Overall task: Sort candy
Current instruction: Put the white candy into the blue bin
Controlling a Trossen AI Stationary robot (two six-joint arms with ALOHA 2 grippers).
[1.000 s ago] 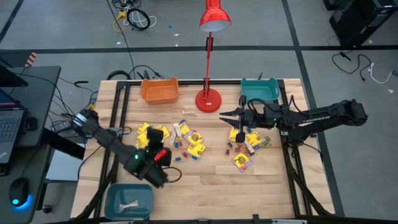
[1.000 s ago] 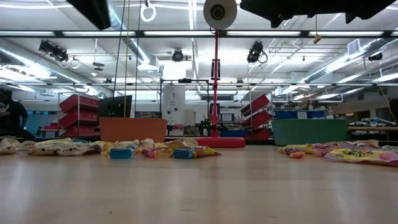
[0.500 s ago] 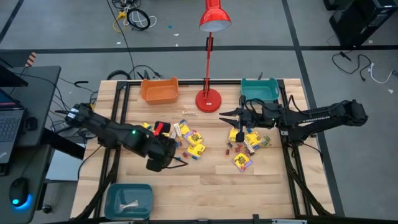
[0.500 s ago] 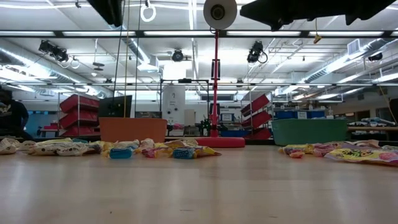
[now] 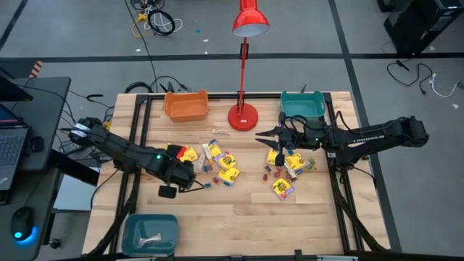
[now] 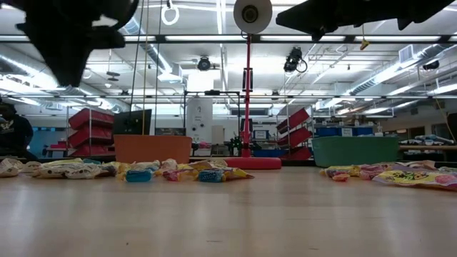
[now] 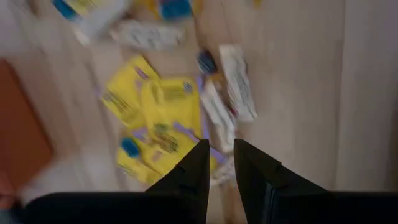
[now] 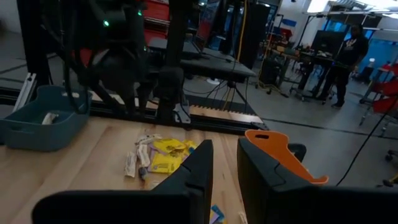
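Jaws of the left gripper (image 7: 217,149) stand slightly parted with a narrow slit between them and nothing in it; those of the right gripper (image 8: 224,149) stand likewise, also empty. The left gripper hangs over the left part of the surface (image 5: 239,217), pointing down at the left cluster of candy (image 5: 217,163), above its yellow packets (image 7: 158,112) and a pale bar (image 7: 236,84). The right gripper is raised above the middle of the surface, pointing leftward, level with the far edge of the right cluster of candy (image 5: 286,170). Both clusters lie loose on the wood, well apart from each other. At the far edge stand an orange bin (image 5: 186,106), a red lamp (image 5: 244,116) and a teal bin (image 5: 302,104). A second teal bin (image 5: 150,233) at the near left corner holds one pale piece (image 5: 151,238).
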